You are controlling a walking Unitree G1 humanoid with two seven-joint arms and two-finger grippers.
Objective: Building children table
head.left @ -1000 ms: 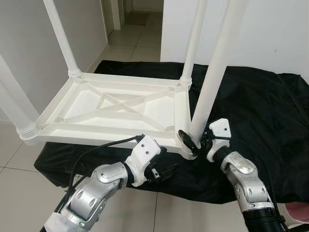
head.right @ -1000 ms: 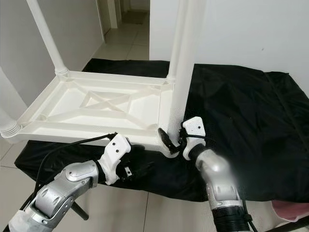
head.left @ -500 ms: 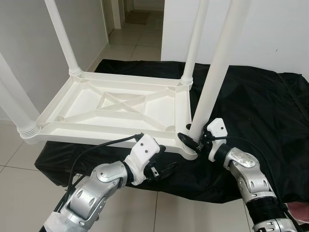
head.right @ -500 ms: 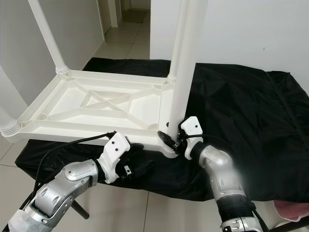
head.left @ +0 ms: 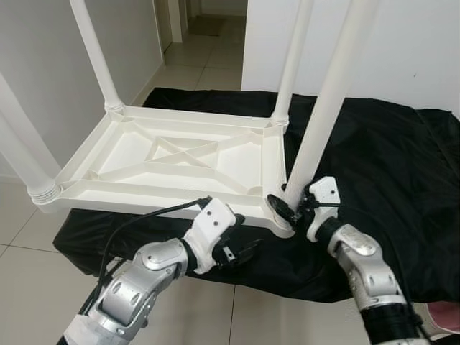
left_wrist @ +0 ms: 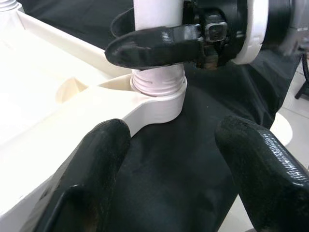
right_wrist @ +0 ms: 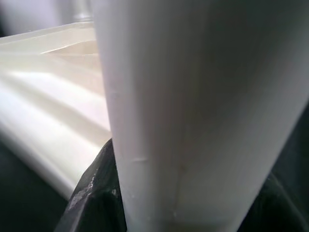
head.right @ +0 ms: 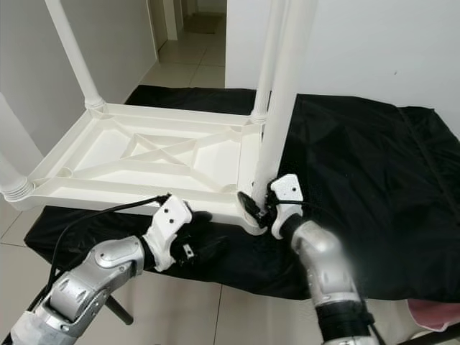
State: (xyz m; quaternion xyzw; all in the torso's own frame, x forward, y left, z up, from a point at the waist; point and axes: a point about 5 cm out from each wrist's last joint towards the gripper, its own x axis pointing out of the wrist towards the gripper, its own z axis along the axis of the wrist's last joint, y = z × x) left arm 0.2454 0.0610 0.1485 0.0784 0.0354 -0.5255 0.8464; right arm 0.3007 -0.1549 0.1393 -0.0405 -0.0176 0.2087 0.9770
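A white plastic children's table top (head.left: 172, 162) lies upside down on a black cloth, with legs standing in its corners. The near-right leg (head.left: 323, 115) leans a little as it stands in the corner socket (left_wrist: 159, 94). My right gripper (head.left: 287, 206) is shut on this leg just above the socket, and its black finger (left_wrist: 154, 46) wraps the leg's base. My left gripper (head.left: 241, 251) hovers open below the table's near edge, its two fingertips (left_wrist: 96, 159) apart and pointing at the socket, with nothing between them.
The black cloth (head.left: 388, 165) covers a low surface reaching right and back. White walls stand to the right and left, with a tiled hallway (head.left: 194, 54) beyond. Tiled floor (head.left: 21, 215) lies at the near left. Something pink (head.left: 445, 316) sits at the bottom right corner.
The right gripper has stayed on the leg near its base, shifting slightly. The left gripper has stayed about where it was. The view has shifted slightly.
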